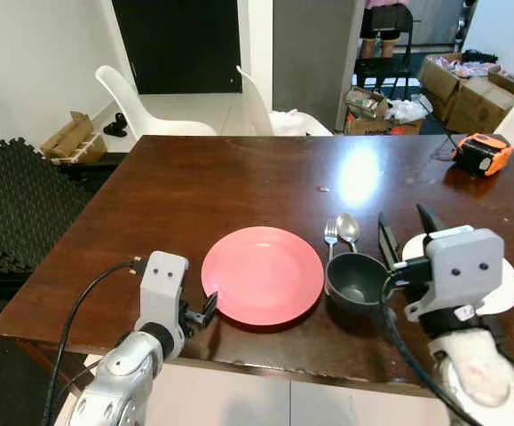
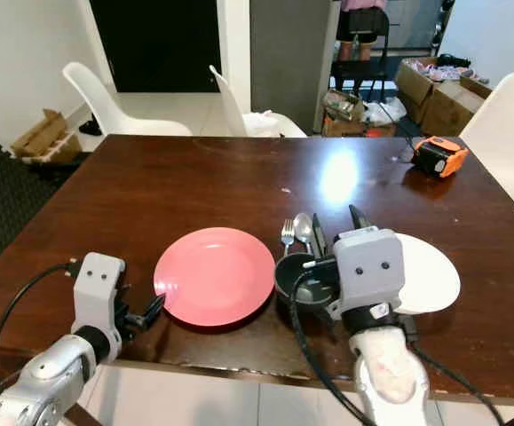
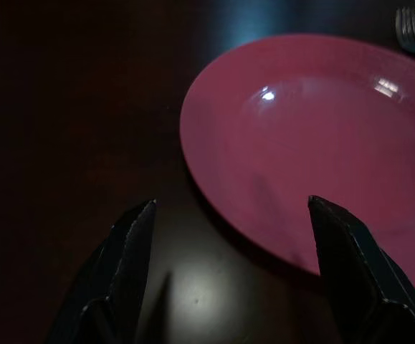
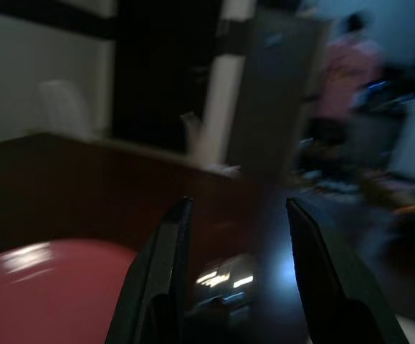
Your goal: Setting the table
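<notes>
Both end effectors, left (image 1: 205, 311) and right (image 1: 405, 232), hang open; looks like the black bowl (image 1: 357, 280) needs grabbing next, beside the pink plate (image 1: 263, 273).

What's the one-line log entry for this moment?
left gripper: open, at pink plate near edge | right gripper: open, above dark bowl | fork, spoon: behind bowl

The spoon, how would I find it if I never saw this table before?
Start at the big brown table and find the round pink plate near its front edge. On the plate's right, beyond the dark bowl, two silver pieces lie side by side. The spoon has the smooth rounded head, and lies right of the fork, which has prongs.
</notes>
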Motion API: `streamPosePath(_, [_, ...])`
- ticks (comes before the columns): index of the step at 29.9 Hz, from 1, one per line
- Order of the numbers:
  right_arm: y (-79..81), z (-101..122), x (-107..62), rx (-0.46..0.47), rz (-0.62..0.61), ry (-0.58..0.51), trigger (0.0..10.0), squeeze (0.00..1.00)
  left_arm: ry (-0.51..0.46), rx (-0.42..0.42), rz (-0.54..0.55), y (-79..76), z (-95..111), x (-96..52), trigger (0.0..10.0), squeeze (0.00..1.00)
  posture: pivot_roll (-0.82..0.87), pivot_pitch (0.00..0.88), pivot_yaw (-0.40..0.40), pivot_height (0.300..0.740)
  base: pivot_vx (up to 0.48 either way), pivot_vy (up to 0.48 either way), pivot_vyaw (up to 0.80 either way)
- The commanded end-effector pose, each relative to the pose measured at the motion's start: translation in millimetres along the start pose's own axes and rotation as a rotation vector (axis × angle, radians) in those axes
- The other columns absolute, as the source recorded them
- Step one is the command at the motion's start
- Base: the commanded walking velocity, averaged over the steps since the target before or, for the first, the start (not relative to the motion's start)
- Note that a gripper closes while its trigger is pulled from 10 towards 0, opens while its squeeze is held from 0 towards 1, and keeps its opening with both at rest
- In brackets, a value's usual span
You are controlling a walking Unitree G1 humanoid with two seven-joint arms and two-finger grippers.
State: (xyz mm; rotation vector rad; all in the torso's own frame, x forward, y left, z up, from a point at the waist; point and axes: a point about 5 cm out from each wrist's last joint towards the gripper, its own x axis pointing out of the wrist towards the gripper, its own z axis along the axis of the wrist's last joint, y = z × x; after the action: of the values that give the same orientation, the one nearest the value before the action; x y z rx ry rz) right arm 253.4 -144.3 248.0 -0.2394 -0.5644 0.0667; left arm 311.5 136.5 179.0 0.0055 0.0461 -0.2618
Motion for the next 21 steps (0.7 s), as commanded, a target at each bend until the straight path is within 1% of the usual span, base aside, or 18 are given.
streamPosePath(1, [19.9, -4.3, -4.1, 0.034, 0.064, 0.004, 10.0, 0.00, -0.017, -0.021, 0.032, 5.3, -0.7, -2.8, 10.0, 0.00, -0.08, 0.146, 0.132, 0.740, 0.000, 0.000, 0.00])
streamPosePath(2, [19.9, -4.3, -4.1, 0.034, 0.064, 0.004, 10.0, 0.00, -0.017, -0.021, 0.032, 5.3, -0.7, -2.8, 10.0, 0.00, -0.08, 0.146, 0.132, 0.740, 0.000, 0.000, 0.00])
streamPosePath(3, [29.7, -6.4, -4.9, 0.062, 0.095, 0.009, 10.0, 0.00, -0.044, -0.036, 0.039, 6.2, 2.5, -4.1, 10.0, 0.00, -0.08, 0.145, 0.130, 0.740, 0.000, 0.000, 0.00])
streamPosePath(5, [43.3, -10.3, -6.3, 0.071, 0.146, 0.017, 10.0, 0.00, -0.101, -0.056, 0.076, 11.5, 8.8, -9.0, 10.0, 0.00, -0.07, 0.141, 0.121, 0.740, 0.000, 0.000, 0.00])
streamPosePath(7, [46.5, -11.7, -7.3, 0.066, 0.159, 0.020, 10.0, 0.00, -0.118, -0.063, 0.093, 14.1, 10.4, -11.3, 10.0, 0.00, -0.07, 0.141, 0.121, 0.740, 0.000, 0.000, 0.00])
streamPosePath(9, [50.4, -18.1, -16.0, 0.057, 0.171, 0.049, 10.0, 0.00, -0.147, -0.040, 0.181, 29.3, 9.5, -22.2, 10.0, 0.00, -0.07, 0.144, 0.119, 0.740, 0.000, 0.000, 0.00])
streamPosePath(10, [51.2, -21.7, -24.2, 0.044, 0.178, 0.070, 10.0, 0.00, -0.150, -0.020, 0.230, 39.7, 7.1, -30.7, 10.0, 0.00, -0.06, 0.144, 0.119, 0.740, 0.000, 0.000, 0.00])
streamPosePath(11, [51.2, -21.7, -24.2, 0.044, 0.178, 0.070, 10.0, 0.00, -0.150, -0.020, 0.230, 39.7, 7.1, -30.7, 10.0, 0.00, -0.06, 0.144, 0.119, 0.740, 0.000, 0.000, 0.00])
streamPosePath(12, [51.2, -24.3, -31.3, 0.033, 0.184, 0.089, 10.0, 0.00, -0.146, -0.004, 0.263, 47.6, 5.0, -37.9, 10.0, 0.00, -0.06, 0.145, 0.119, 0.740, 0.000, 0.000, 0.00])
streamPosePath(13, [48.6, -27.5, -42.8, -0.003, 0.189, 0.112, 10.0, 0.00, -0.128, 0.024, 0.295, 58.2, 0.6, -48.2, 10.0, 0.00, -0.06, 0.154, 0.119, 0.740, 0.000, 0.000, 0.00])
streamPosePath(14, [48.6, -27.5, -42.8, -0.003, 0.189, 0.112, 10.0, 0.00, -0.128, 0.024, 0.295, 58.2, 0.6, -48.2, 10.0, 0.00, -0.06, 0.154, 0.119, 0.740, 0.000, 0.000, 0.00])
streamPosePath(16, [40.8, -32.7, -64.3, -0.039, 0.173, 0.168, 10.0, 0.00, -0.078, 0.081, 0.332, 75.7, -8.8, -65.7, 10.0, 0.00, -0.05, 0.159, 0.121, 0.740, 0.000, 0.000, 0.00])
streamPosePath(17, [40.8, -32.7, -64.3, -0.039, 0.173, 0.168, 10.0, 0.00, -0.078, 0.081, 0.332, 75.7, -8.8, -65.7, 10.0, 0.00, -0.05, 0.159, 0.121, 0.740, 0.000, 0.000, 0.00])
streamPosePath(18, [36.1, -35.5, -75.5, -0.058, 0.162, 0.200, 10.0, 0.00, -0.048, 0.107, 0.343, 83.6, -13.7, -73.2, 10.0, 0.00, -0.06, 0.166, 0.123, 0.740, 0.000, 0.000, 0.00])
streamPosePath(19, [32.7, -38.4, -84.0, -0.067, 0.150, 0.230, 10.0, 0.00, -0.030, 0.122, 0.342, 88.1, -17.0, -77.8, 10.0, 0.00, -0.06, 0.167, 0.125, 0.740, 0.000, 0.000, 0.00])
streamPosePath(21, [30.0, -39.5, -86.6, -0.080, 0.132, 0.239, 10.0, 0.00, -0.011, 0.123, 0.321, 87.8, -20.4, -77.8, 10.0, 0.00, -0.06, 0.164, 0.128, 0.740, 0.000, 0.000, 0.00])
